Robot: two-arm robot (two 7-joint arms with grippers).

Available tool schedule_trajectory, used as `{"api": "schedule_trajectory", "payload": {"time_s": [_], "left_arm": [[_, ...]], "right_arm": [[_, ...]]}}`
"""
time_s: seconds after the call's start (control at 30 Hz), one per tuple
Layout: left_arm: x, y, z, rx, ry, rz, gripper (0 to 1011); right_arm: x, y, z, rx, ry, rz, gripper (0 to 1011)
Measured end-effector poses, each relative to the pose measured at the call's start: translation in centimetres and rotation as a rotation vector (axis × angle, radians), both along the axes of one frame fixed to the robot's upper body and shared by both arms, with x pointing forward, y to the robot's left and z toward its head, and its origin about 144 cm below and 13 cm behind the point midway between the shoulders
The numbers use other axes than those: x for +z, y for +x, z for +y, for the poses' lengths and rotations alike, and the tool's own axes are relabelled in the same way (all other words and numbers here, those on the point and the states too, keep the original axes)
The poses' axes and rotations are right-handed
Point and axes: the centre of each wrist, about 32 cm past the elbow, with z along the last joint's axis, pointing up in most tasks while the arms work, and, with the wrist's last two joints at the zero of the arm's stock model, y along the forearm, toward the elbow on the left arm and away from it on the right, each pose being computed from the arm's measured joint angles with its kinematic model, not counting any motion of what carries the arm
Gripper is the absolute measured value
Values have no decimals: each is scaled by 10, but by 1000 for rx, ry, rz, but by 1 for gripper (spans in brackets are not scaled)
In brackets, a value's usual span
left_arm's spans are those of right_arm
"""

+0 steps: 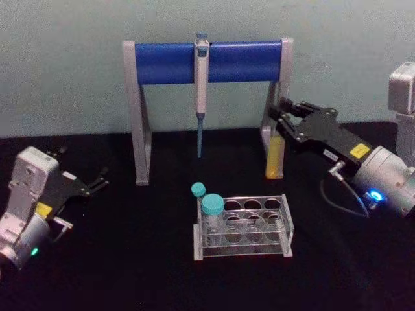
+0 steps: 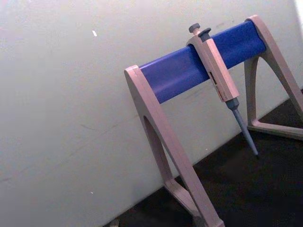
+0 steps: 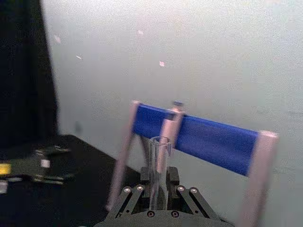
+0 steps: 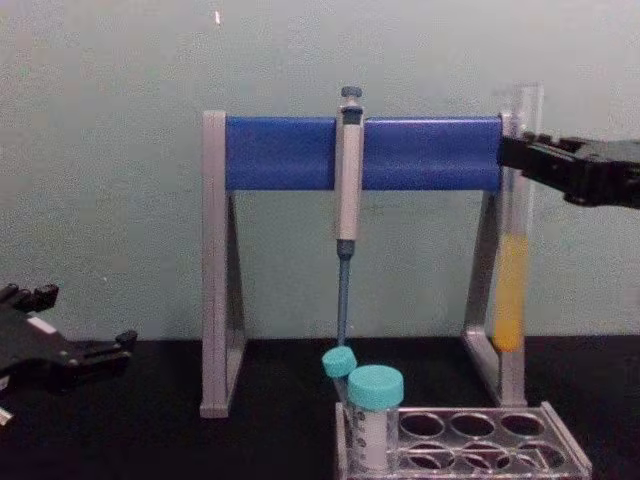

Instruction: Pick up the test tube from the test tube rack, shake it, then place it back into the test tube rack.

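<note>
Right arm: your right gripper (image 1: 280,120) is clamped on the tall clear glass test tube (image 4: 511,290) of yellow-orange liquid, upright, off the table, near the grey-legged blue-bar stand (image 1: 168,63) | Rack: low clear plastic test tube rack (image 1: 288,228) below, apart | Left arm: your left gripper (image 1: 98,182) low at left, opening unclear.

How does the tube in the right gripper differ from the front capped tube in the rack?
The test tube is tall and uncapped; the capped tube is short, teal-lidded. The test tube is held aloft by the right gripper; the capped tube stands in the rack. Both are clear and upright.
</note>
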Motion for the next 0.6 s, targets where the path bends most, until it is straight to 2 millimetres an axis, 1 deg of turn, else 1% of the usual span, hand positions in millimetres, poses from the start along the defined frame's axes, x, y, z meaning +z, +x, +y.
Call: {"api": "schedule_trajectory", "payload": {"time_s": [0.27, 0.4, 0.6], "left_arm": [[0, 0, 0, 0, 0, 0, 1001], [0, 0, 0, 0, 0, 0, 1001], [0, 0, 0, 0, 0, 0, 1001]], "right_arm": [[-3, 5, 3, 153, 66, 25, 229], [0, 2, -3, 217, 68, 47, 229], [6, -6, -13, 239, 39, 76, 229]]}}
